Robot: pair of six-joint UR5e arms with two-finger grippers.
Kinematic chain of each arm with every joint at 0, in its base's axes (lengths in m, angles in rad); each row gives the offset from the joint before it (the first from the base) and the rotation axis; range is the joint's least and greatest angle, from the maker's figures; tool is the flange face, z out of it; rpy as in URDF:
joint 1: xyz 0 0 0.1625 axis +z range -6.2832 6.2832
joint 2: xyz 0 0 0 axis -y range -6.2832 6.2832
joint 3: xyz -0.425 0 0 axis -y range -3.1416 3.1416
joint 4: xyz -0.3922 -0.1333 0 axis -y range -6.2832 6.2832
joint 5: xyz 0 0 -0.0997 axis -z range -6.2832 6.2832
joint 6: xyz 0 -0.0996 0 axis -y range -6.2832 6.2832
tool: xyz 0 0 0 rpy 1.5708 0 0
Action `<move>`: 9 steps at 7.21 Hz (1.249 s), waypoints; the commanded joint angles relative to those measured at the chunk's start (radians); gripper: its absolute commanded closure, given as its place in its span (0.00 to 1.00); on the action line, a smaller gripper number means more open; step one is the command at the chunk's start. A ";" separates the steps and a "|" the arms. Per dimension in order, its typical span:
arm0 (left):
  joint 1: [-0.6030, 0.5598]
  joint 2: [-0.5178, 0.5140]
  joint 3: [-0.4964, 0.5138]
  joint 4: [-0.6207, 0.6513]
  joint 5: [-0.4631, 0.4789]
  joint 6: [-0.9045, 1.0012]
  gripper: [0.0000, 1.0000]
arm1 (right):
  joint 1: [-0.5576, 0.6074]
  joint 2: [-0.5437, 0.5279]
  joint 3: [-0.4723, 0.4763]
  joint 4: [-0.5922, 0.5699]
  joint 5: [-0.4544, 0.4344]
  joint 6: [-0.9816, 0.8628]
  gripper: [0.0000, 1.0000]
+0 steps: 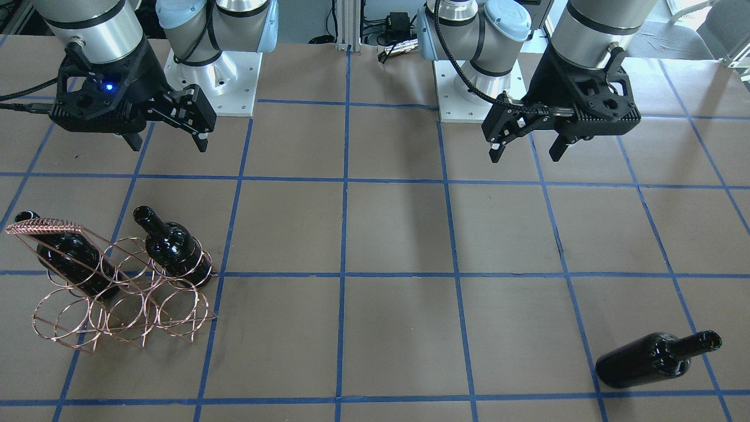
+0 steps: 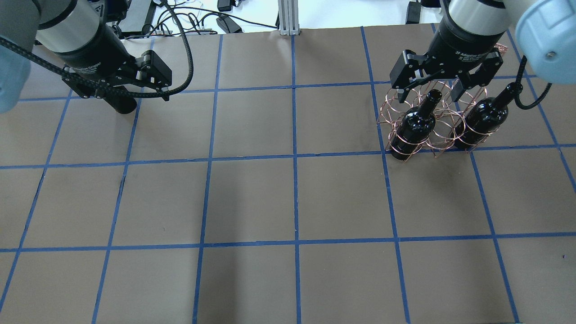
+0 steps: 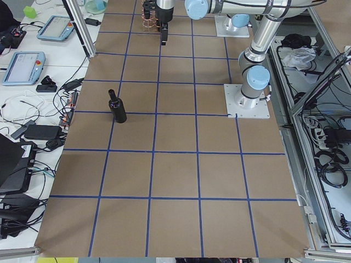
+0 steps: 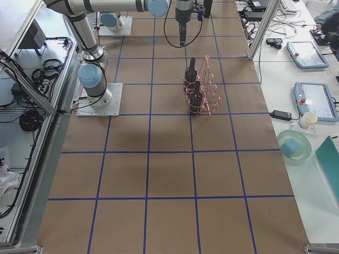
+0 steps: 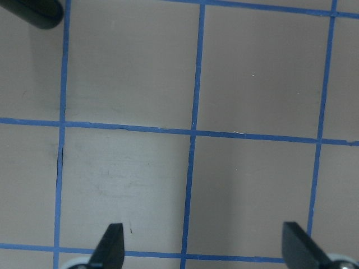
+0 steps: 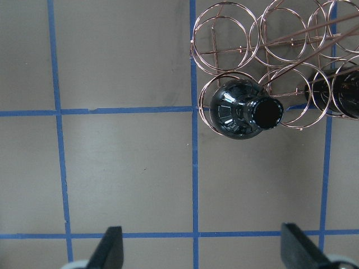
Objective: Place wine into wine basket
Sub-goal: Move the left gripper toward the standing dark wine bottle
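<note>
The copper wire wine basket [image 1: 120,305] stands on the table at the robot's right, with two dark wine bottles [image 1: 174,247] [image 1: 67,252] in its loops, necks up and slanted. A third wine bottle [image 1: 644,361] stands upright on the table, far out on the robot's left. My right gripper [image 1: 170,145] is open and empty, above the basket's side nearest the robot; its wrist view looks down on one bottle's mouth [image 6: 242,112]. My left gripper [image 1: 525,157] is open and empty above bare table; the standing bottle's base [image 5: 33,11] shows in its wrist view's top-left corner.
The table is brown paper with a blue tape grid [image 2: 294,155]. The arm bases [image 1: 214,82] [image 1: 474,88] are bolted at the robot's edge. Cables and an aluminium post [image 2: 288,18] sit past the far edge. Tablets and loose items lie on side benches [image 3: 33,66].
</note>
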 commanded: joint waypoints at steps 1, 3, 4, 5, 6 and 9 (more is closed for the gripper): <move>0.002 -0.004 0.000 -0.001 0.002 0.001 0.00 | 0.000 0.000 0.002 0.000 -0.006 0.000 0.00; 0.005 -0.004 0.000 -0.007 0.008 -0.001 0.00 | 0.000 0.000 0.002 -0.002 0.001 0.001 0.00; 0.005 -0.008 0.000 -0.008 0.008 -0.001 0.00 | 0.000 0.000 0.000 -0.002 -0.005 0.002 0.00; 0.014 -0.014 0.000 -0.004 0.006 -0.001 0.00 | 0.000 0.000 0.002 -0.002 0.000 0.002 0.00; 0.014 -0.019 0.000 -0.002 0.006 -0.001 0.00 | 0.000 -0.002 0.011 -0.003 -0.006 0.002 0.00; 0.019 -0.037 -0.002 0.007 -0.004 0.001 0.00 | 0.000 -0.009 0.015 -0.003 -0.009 0.002 0.00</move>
